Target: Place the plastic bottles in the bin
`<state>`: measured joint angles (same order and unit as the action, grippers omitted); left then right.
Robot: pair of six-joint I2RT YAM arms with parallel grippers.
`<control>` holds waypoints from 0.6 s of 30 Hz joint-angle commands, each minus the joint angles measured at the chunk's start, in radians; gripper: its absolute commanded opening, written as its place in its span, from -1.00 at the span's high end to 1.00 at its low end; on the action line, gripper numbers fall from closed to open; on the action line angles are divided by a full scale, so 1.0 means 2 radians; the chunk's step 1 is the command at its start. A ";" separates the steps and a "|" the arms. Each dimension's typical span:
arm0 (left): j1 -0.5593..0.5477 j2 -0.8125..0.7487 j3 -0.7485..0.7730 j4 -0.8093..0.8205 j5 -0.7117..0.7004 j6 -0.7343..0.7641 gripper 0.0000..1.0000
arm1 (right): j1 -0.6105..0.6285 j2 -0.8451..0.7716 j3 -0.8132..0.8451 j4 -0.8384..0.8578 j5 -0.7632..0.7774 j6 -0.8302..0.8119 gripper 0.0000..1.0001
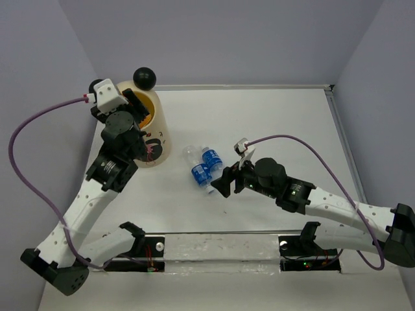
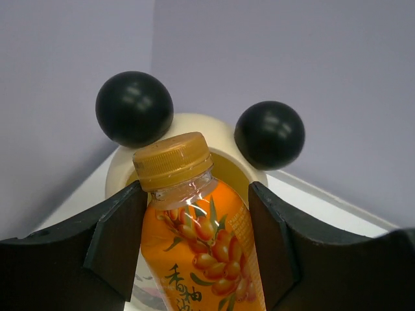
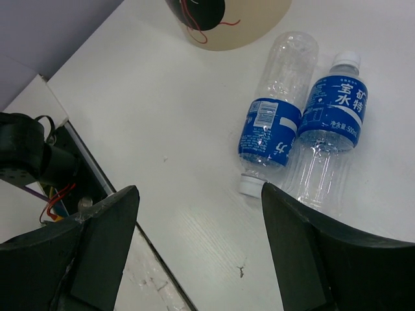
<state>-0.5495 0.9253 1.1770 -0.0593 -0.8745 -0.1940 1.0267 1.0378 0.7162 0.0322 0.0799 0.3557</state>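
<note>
My left gripper [image 2: 194, 217] is shut on a short orange bottle [image 2: 201, 246] with a gold cap, holding it at the mouth of the cream-yellow bin [image 2: 194, 126], between the bin's two black ball ears. From above, the left gripper [image 1: 139, 107] hangs over the bin [image 1: 155, 139] at the table's back left. Two clear bottles with blue labels lie side by side mid-table, one [image 3: 275, 123] with its white cap towards me, the other [image 3: 332, 116] with its cap pointing away. My right gripper [image 3: 198, 249] stands open and empty just short of them, also seen from above [image 1: 224, 183] beside the pair [image 1: 204, 167].
Grey walls close the table at the back and on both sides. A rail [image 1: 343, 146] runs along the right edge. The arm bases and a wiring strip [image 1: 214, 249] line the near edge. Purple cables [image 1: 292, 139] loop off both wrists.
</note>
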 commanded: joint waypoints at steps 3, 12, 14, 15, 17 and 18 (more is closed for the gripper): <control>-0.002 0.055 0.009 0.183 -0.119 0.189 0.53 | 0.000 -0.034 -0.019 0.044 -0.015 0.002 -0.62; 0.004 0.083 -0.049 0.343 -0.140 0.280 0.53 | 0.000 -0.046 -0.034 0.060 -0.027 0.001 -0.62; 0.005 0.086 -0.062 0.379 -0.136 0.289 0.53 | 0.000 -0.049 -0.042 0.074 -0.035 0.001 -0.62; 0.005 0.088 -0.067 0.387 -0.136 0.292 0.53 | 0.000 -0.051 -0.044 0.078 -0.036 0.001 -0.62; 0.006 0.096 -0.081 0.425 -0.140 0.311 0.53 | 0.000 -0.053 -0.049 0.086 -0.036 0.001 -0.62; 0.006 0.099 -0.088 0.441 -0.138 0.319 0.53 | 0.000 -0.053 -0.050 0.087 -0.041 0.001 -0.62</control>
<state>-0.5423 1.1088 1.0386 0.5682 -1.1084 0.3542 1.0267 0.9550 0.6327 0.1085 0.0277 0.3592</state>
